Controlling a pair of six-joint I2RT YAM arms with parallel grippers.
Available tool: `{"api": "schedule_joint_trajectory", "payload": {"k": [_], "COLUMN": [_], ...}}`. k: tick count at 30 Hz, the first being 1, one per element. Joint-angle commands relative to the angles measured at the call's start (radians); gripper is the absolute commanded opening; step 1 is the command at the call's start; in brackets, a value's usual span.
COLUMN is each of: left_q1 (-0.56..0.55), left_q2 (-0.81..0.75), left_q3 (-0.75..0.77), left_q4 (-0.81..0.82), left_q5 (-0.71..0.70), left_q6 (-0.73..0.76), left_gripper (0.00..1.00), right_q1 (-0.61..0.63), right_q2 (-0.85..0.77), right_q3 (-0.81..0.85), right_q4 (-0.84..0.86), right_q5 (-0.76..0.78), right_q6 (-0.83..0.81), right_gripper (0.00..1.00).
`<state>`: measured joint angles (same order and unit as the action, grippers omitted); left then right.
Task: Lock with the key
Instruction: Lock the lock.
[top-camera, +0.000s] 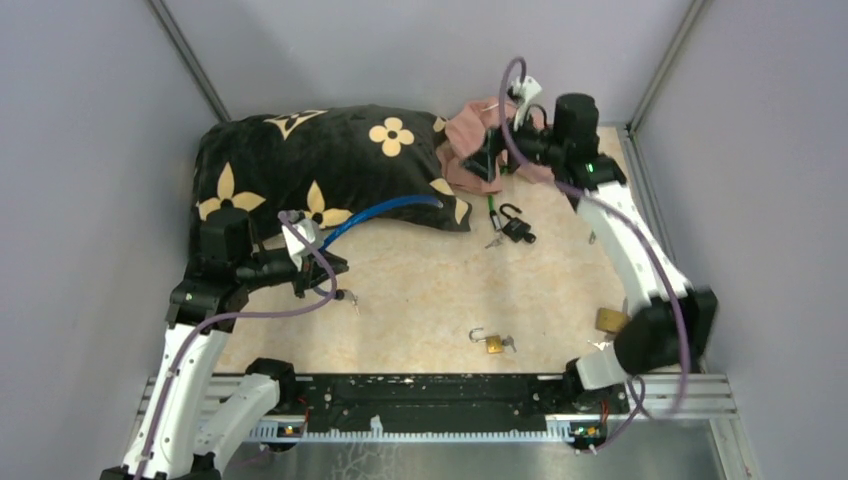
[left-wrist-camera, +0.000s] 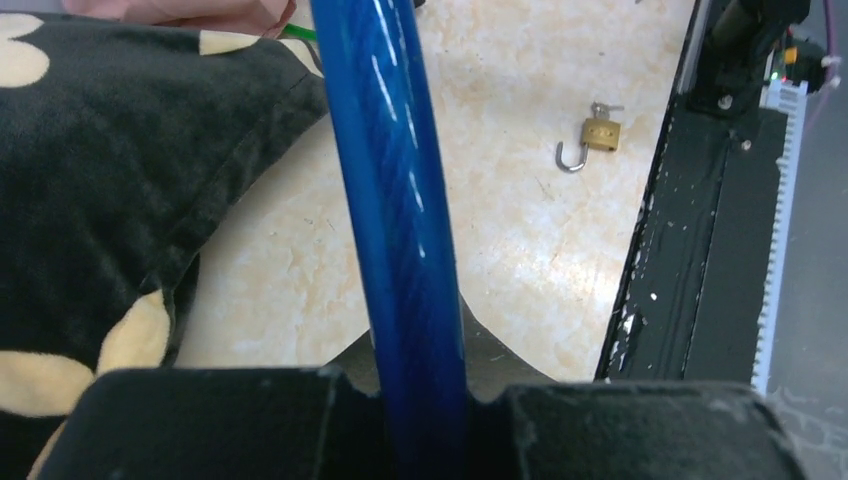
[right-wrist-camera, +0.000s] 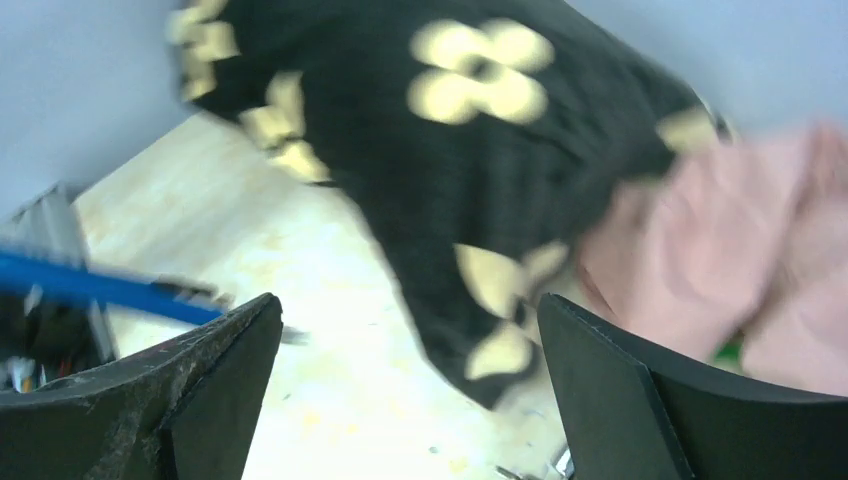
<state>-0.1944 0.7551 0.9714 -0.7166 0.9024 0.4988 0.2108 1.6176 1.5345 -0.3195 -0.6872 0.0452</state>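
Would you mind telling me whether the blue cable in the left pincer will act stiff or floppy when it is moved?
Likely springy rather than limp: the blue cable forms a smooth, kink-free arc from the left pincer toward the pillow. Its glossy coating looks slippery, so it may slide in the grip.

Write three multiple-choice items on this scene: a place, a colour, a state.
1. Where is the pink cloth? A) far side, right of the pillow B) by the arm bases C) under the left arm
2. Colour of the cable in the left gripper? A) red B) blue C) white
3. The right gripper is A) shut on a key B) shut on cloth C) open, empty
1A, it lies at the pillow's right end; 2B, the wrist view shows it blue; 3C, its fingers wide apart, nothing between.
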Motion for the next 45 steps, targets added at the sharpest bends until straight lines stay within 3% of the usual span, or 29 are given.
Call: {"api": "schedule_joint_trajectory", "payload": {"k": [1, 3, 5, 7, 9, 16, 19, 25, 27, 30, 31, 33, 36, 38, 42, 45], "left_q1": [-0.017, -0.02, -0.022, -0.022, -0.022, -0.022, -0.022, -0.022, -0.022, -0.022, -0.022, -0.022, -0.022, -0.022, -0.022, -0.022], "left_q2": [-0.038, -0.035, -0.029, -0.027, -0.029, -0.027, -0.027, -0.022, -0.022, -0.026, -0.026, -0.028, -0.031, -0.03, -0.03, -0.032], "left_q3": [0.042, 0.062, 0.086, 0.099, 0.102, 0.101, 0.101, 0.099, 0.1, 0.099, 0.097, 0.091, 0.086, 0.088, 0.091, 0.09], "left_q4": [-0.14, -0.209, -0.262, -0.303, -0.317, -0.306, -0.303, -0.301, -0.3, -0.299, -0.299, -0.299, -0.299, -0.299, -0.3, -0.302], "left_q5": [0.023, 0.04, 0.067, 0.097, 0.107, 0.114, 0.112, 0.109, 0.112, 0.12, 0.121, 0.123, 0.125, 0.128, 0.126, 0.128], "left_q6": [0.286, 0.365, 0.414, 0.441, 0.448, 0.425, 0.42, 0.412, 0.412, 0.41, 0.408, 0.404, 0.405, 0.404, 0.399, 0.4], "left_gripper": [0.0, 0.0, 0.0, 0.0, 0.0, 0.0, 0.0, 0.0, 0.0, 0.0, 0.0, 0.0, 0.0, 0.0, 0.0, 0.0], "right_q1": [0.207, 0.366, 0.443, 0.485, 0.509, 0.557, 0.562, 0.561, 0.561, 0.562, 0.564, 0.563, 0.563, 0.564, 0.563, 0.564], "right_q2": [-0.365, -0.431, -0.449, -0.438, -0.415, -0.346, -0.348, -0.381, -0.397, -0.438, -0.46, -0.488, -0.503, -0.502, -0.506, -0.506], "right_q3": [-0.242, -0.278, -0.28, -0.257, -0.229, -0.201, -0.237, -0.292, -0.306, -0.361, -0.378, -0.405, -0.412, -0.406, -0.402, -0.403], "right_q4": [0.145, 0.093, 0.06, 0.021, -0.042, -0.159, -0.118, -0.117, -0.118, -0.051, -0.025, 0.016, 0.02, 0.003, -0.02, -0.019], "right_q5": [-0.145, -0.09, -0.077, -0.048, -0.035, -0.078, -0.042, -0.056, -0.005, 0.05, 0.056, 0.06, 0.068, 0.087, 0.108, 0.112], "right_q6": [-0.294, -0.411, -0.443, -0.44, -0.451, -0.46, -0.425, -0.413, -0.403, -0.362, -0.349, -0.326, -0.317, -0.317, -0.321, -0.318], "right_gripper": [0.98, 0.98, 0.97, 0.88, 0.8, 0.76, 0.64, 0.69, 0.58, 0.23, 0.18, 0.19, 0.51, 0.6, 0.55, 0.32]}}
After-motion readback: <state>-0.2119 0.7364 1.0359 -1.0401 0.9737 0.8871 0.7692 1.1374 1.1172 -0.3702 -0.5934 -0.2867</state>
